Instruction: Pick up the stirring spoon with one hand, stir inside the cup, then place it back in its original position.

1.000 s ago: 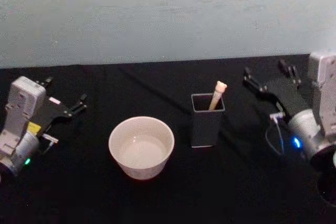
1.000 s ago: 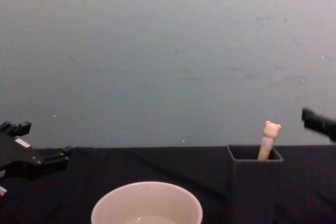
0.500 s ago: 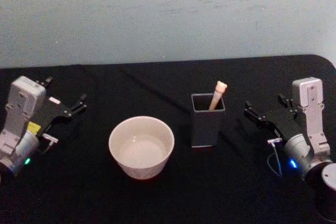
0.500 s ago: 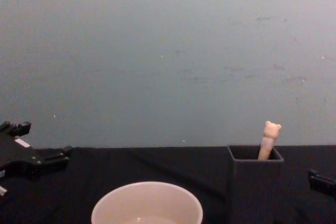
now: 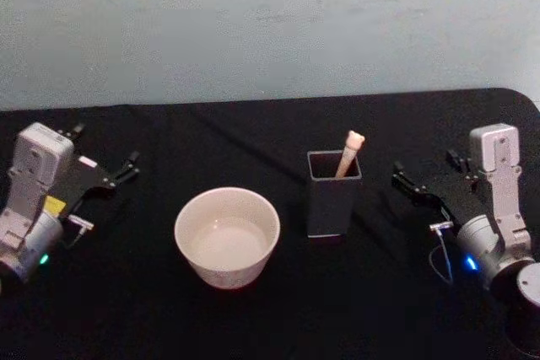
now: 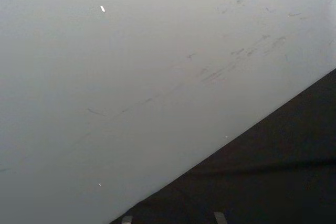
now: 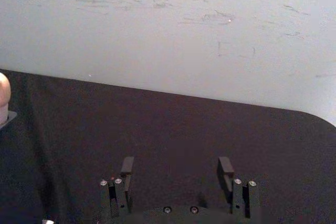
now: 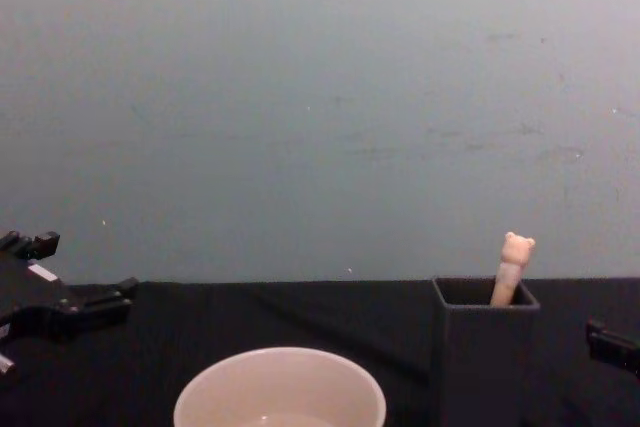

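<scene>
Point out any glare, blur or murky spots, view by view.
Head view: soft all over, dim sheen inside the cup, black table swallows shadows. Chest view: box merges with the table. Left wrist view: hazy wall, no sharp detail.

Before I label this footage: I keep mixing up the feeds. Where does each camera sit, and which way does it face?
Head view: high, looking down at the round cream-white cup, dark grey square holder box and beige bear-topped stirring spoon; left end effector and right end effector flank them.
Chest view: low, facing across the table; both end effectors at the edges.
Left wrist view: toward the wall.
Right wrist view: toward the wall, over its own open fingers.
Head and chest share cup, box, spoon.
</scene>
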{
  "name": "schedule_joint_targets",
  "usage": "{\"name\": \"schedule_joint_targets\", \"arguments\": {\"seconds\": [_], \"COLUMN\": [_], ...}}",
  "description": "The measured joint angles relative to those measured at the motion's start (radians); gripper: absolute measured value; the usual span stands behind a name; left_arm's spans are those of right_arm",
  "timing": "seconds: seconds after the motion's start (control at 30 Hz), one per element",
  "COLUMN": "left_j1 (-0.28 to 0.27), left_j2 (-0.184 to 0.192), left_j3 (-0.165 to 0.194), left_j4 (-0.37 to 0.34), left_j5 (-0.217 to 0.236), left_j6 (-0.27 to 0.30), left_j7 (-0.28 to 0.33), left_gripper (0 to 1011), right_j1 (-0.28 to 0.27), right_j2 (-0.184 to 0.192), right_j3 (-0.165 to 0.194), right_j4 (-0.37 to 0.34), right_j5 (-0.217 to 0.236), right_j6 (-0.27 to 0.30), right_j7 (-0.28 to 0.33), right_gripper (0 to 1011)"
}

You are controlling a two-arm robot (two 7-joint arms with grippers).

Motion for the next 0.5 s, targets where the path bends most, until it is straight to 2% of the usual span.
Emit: {"name": "schedule_joint_targets", "arguments": {"seconds": [0.5], "left_j1": [0.000], "left_j2": [0.000], "left_j3": [0.000], "left_j4": [0.000], "left_j5": [0.000], "left_j6": [0.000], "left_j7": [0.000], "left_gripper": [1001], "right_j1": [-0.001], "right_j2": [0.001], "right_j3": [-0.001], "right_j4": [-0.003], "right_j5": [0.001], "right_j6": [-0.002], "right_j7": [-0.001], "right_gripper": [1003]}}
